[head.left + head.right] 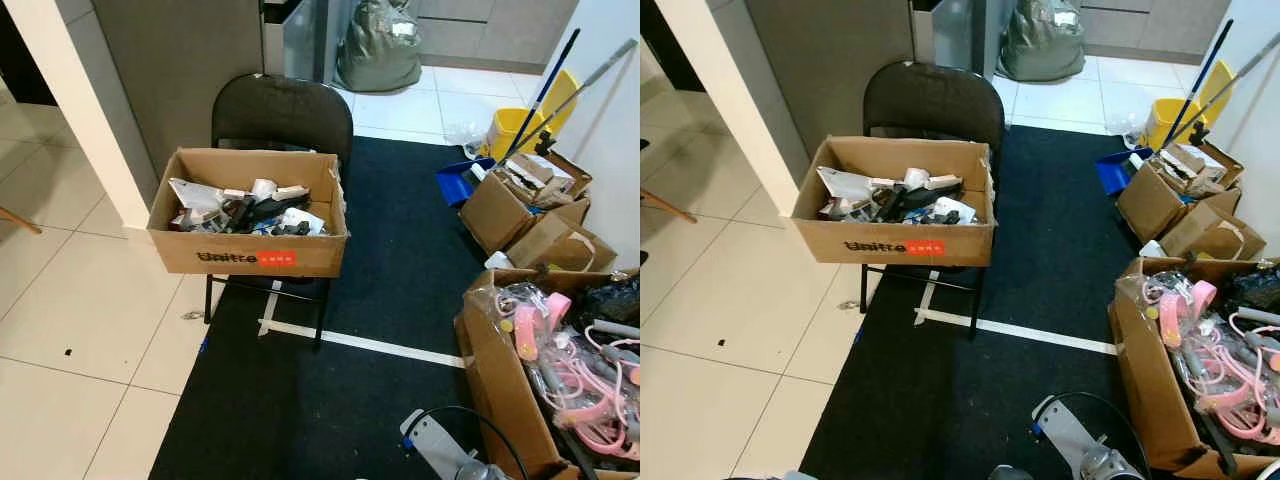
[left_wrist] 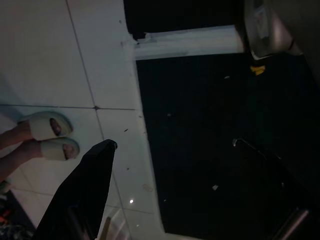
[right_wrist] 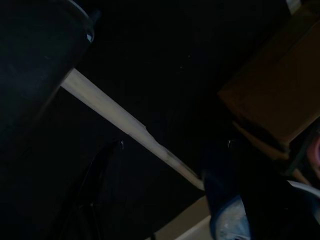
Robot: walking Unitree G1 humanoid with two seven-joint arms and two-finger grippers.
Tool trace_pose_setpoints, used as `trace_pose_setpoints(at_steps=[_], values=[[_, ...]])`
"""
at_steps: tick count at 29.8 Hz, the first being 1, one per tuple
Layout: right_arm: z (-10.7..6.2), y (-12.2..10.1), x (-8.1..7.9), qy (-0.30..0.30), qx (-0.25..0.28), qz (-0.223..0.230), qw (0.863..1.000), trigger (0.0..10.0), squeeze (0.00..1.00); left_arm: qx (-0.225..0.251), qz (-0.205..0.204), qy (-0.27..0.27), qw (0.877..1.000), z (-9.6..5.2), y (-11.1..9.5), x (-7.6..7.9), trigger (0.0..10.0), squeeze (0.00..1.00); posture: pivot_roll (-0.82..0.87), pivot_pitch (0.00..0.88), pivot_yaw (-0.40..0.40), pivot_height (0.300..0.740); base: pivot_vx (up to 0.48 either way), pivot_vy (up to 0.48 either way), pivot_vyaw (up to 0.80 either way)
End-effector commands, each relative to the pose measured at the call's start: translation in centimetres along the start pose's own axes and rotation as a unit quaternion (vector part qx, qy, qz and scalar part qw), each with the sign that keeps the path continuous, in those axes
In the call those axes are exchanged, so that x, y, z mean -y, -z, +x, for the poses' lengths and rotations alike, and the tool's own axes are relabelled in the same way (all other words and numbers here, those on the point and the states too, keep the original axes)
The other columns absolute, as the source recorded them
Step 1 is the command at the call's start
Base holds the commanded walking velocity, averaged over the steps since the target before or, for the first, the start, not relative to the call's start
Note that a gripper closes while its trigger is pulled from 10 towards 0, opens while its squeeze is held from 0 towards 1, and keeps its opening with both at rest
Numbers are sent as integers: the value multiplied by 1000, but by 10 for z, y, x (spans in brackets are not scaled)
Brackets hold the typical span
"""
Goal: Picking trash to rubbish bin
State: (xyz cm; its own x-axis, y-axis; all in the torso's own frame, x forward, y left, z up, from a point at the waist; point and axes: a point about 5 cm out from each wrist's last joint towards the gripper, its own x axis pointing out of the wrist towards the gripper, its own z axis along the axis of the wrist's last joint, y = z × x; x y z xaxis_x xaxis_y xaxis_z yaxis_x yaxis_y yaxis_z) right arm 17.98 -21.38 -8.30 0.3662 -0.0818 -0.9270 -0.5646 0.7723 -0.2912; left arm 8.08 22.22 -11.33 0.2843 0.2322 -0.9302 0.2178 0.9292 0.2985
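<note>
A cardboard box [image 1: 250, 250] full of mixed scraps sits on a black folding chair [image 1: 283, 112] straight ahead. Small bits of litter lie on the tile by the chair's front left leg [image 1: 190, 316]. A stuffed grey-green rubbish bag [image 1: 378, 45] stands on the far tiles, and a crumpled clear plastic piece [image 1: 462, 133] lies near the yellow bucket. My right arm [image 1: 440, 448] hangs low at the bottom, over the black mat. My left gripper [image 2: 95, 175] hangs above the mat's edge and the tile. The right wrist view is very dark.
Open boxes [image 1: 520, 205] line the right side; the nearest [image 1: 500, 380] holds pink cables. A yellow mop bucket [image 1: 515, 128], mop handles and a blue dustpan [image 1: 455, 182] stand behind them. A white pillar [image 1: 85, 110] is at left. A person's slippered feet [image 2: 50, 135] stand close to my left.
</note>
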Motion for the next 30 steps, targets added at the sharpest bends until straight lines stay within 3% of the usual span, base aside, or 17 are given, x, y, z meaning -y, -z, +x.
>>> trace_pose_setpoints(at_steps=[1, 5, 9, 30], values=[[0, 5, -2, -5, -8, -5, 1000, 10000, 0, -3, 5, 8, 1000, 0, 3, 4, 10000, 0, 73, 86, -30, 740, 0, 0, 0], [0, 3, 1, -3, -7, -9, 1000, 10000, 0, 2, 19, 14, 1000, 0, -1, 7, 10000, 0, 76, 87, -24, 740, 0, 0, 0], [0, 0, 1, -5, -5, -9, 1000, 10000, 0, 10, 43, 17, 999, 0, -5, 10, 10000, 0, 76, 87, -24, 740, 0, 0, -731], [1, -1, -11, -22, -8, -26, 999, 10000, 0, 2, 50, 16, 999, -1, 5, 3, 10000, 0, 111, 101, -16, 740, 0, 0, -769]])
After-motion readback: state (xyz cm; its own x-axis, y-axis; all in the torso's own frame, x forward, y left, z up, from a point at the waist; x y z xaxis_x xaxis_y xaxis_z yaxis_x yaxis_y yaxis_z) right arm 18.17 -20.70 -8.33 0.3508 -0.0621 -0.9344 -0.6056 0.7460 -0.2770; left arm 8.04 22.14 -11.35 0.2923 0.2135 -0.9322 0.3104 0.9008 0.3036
